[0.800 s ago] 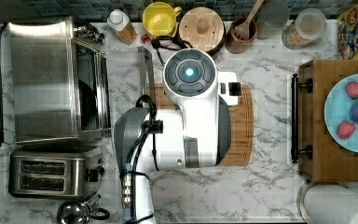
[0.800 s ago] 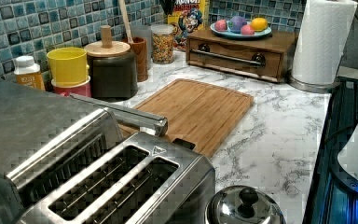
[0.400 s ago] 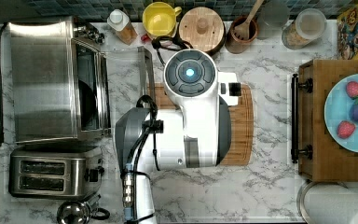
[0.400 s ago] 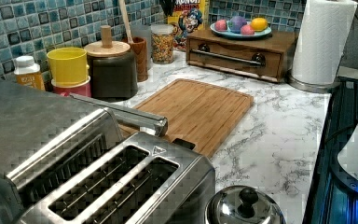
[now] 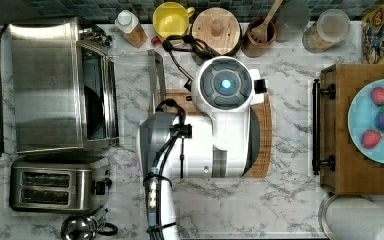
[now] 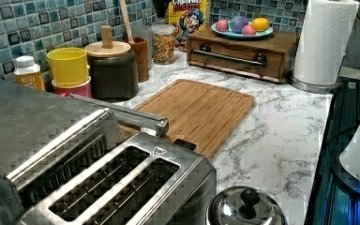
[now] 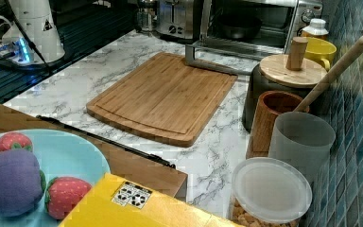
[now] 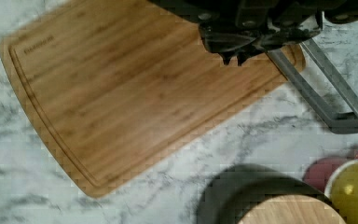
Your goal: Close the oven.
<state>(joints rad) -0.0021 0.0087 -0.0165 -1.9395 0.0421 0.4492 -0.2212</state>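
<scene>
only the tool has moved since the earlier frames: the oven point(image 5: 62, 85) sits at the top view's left edge of the counter point(image 5: 285, 200), its glass door point(image 5: 132, 75) dropped flat. the tool point(image 8: 233, 58) hangs over the cutting board point(image 8: 135, 93), tips nearly together, holding nothing.

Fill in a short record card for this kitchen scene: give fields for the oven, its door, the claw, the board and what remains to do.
oven: steel box oven at the top view's left, beside the toaster
door: glass door dropped open, lying flat; bar handle near the cutting board
claw: claw fingertips close together above the board's edge, near the handle, holding nothing
board: bare
remaining: door not yet lifted shut
</scene>
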